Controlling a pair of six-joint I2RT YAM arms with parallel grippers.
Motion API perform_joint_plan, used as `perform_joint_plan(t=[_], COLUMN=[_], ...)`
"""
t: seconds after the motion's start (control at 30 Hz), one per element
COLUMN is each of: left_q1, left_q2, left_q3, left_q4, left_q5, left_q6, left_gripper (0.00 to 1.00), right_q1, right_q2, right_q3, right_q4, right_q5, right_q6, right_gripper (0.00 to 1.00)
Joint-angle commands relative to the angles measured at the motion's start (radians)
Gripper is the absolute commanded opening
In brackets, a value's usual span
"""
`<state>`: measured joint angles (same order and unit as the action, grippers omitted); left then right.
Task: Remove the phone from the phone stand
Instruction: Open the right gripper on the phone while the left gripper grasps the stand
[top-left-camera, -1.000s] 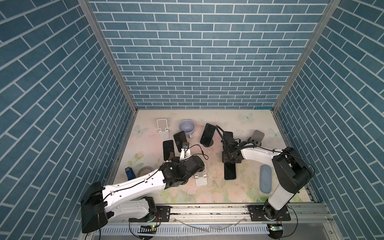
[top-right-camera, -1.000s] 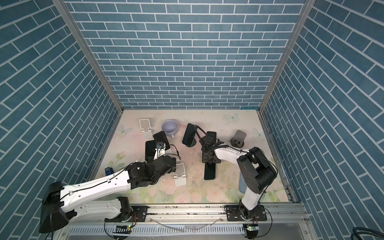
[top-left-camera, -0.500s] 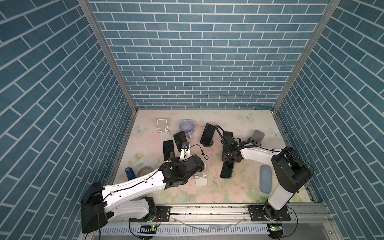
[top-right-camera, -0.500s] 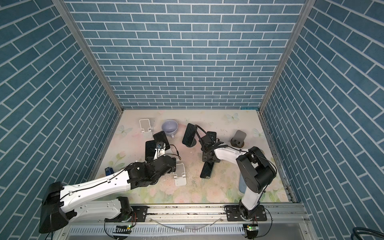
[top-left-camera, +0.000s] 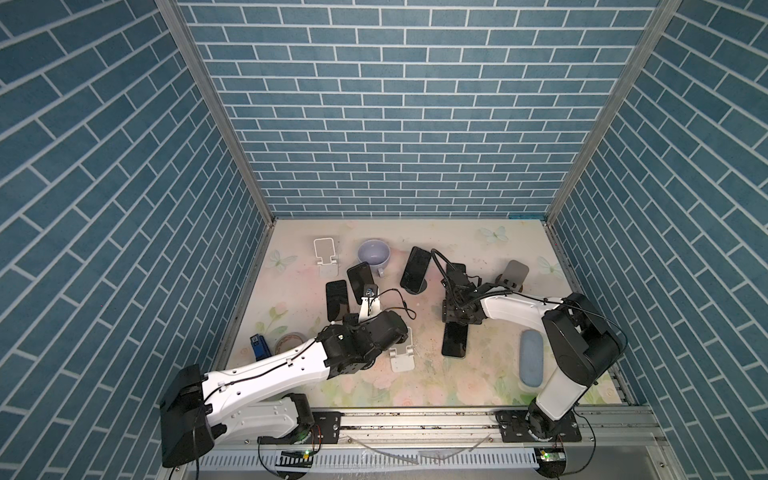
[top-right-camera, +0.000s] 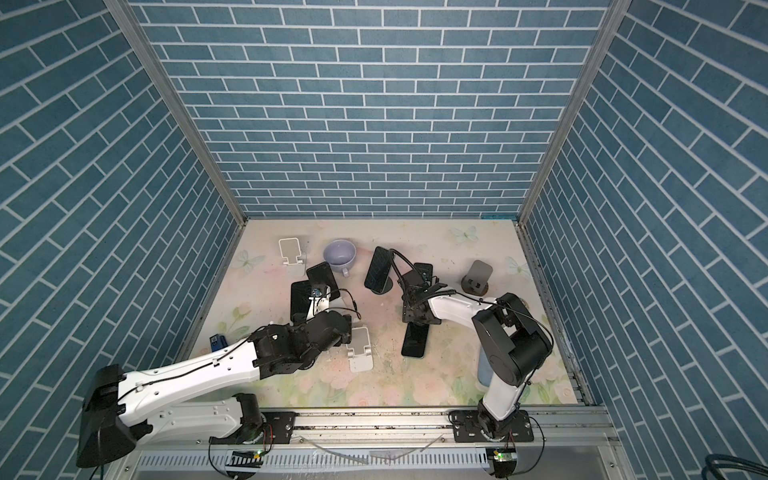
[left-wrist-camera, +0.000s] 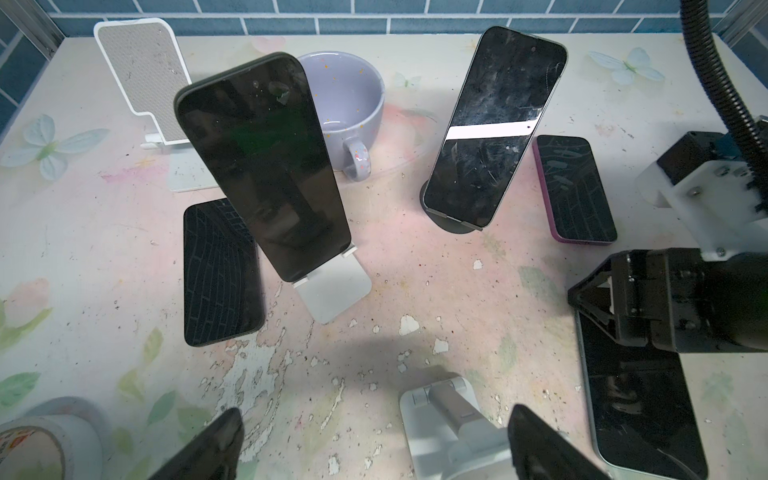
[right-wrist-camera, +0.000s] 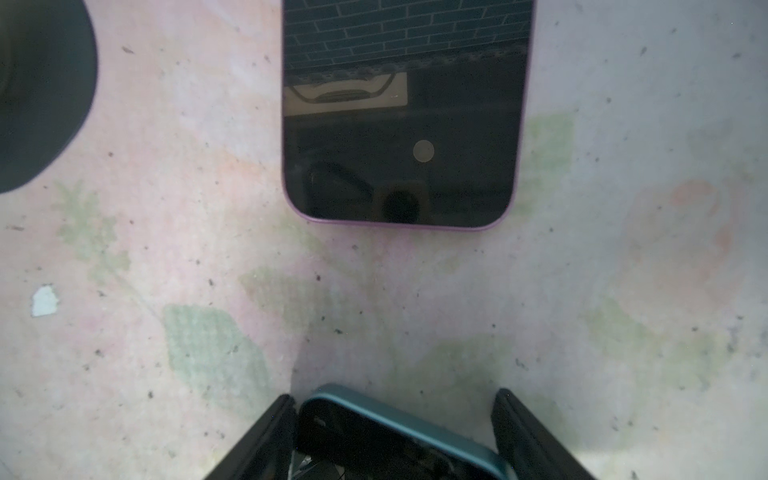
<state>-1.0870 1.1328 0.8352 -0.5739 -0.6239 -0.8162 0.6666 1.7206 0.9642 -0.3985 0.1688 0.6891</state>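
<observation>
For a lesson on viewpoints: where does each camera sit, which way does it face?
Top views: high at front, looking down on the table; both arms show.
Left wrist: low, facing the back wall; left end effector shows.
Right wrist: near the table, facing down; right end effector straddles teal phone.
Wrist views share the purple phone.

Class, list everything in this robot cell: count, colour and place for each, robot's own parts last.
propped phones: two, black; one on white stand, one on dark round stand
flat phones: three, black; plain one left, purple-edged one back, teal-edged one centre
empty stands: three; two white, back-left and front-centre; one dark, right
mug: one, lavender, back
tape roll: one, pale, front-left
small box: one, blue, front-left
oblong case: one, grey-blue, front-right
table: one, floral
left claw: one, black, open, by front-centre stand
right claw: one, black, astride teal-edged one
</observation>
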Motion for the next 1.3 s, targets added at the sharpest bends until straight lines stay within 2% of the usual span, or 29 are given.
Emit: perform_joint_plan(t=[0.0,0.33,0.9,1.1,1.27], left_q1=[-0.008,-0.016,-0.106,-0.132,-0.154], left_q2=[0.002,0.021,0.116,0.12,0.174], left_q3=[-0.011,0.003,0.083,0.103,0.148], left_q4=[-0.019,-0.057,-0.118,-0.142,-0.184], left_q5=[0.002,-0.002,-0.062,-0.079,-0.08], left_q6=[-0.008,-0.042,-0.174,-0.213,-0.271], left_gripper=[1.0,1.0,1.0,1.0,1.0], right_q1=[-0.004,-0.003,-0.004,-0.004,-0.007], right_q2=[0.058,0.066,0.049,-0.027,-0.128], right_q3=[-0.041,-0.051,-0.061,-0.047,-0.008], right_q4=[-0.02,-0.002,0.009,-0.011,-0.089], right_q5=[-0.036,-0.042,-0.045,-0.041,0.019], right_q6=[0.029,0.033,0.03,0.006,-0.031], right_gripper=[0.75,0.75,0.81,0.84,0.9])
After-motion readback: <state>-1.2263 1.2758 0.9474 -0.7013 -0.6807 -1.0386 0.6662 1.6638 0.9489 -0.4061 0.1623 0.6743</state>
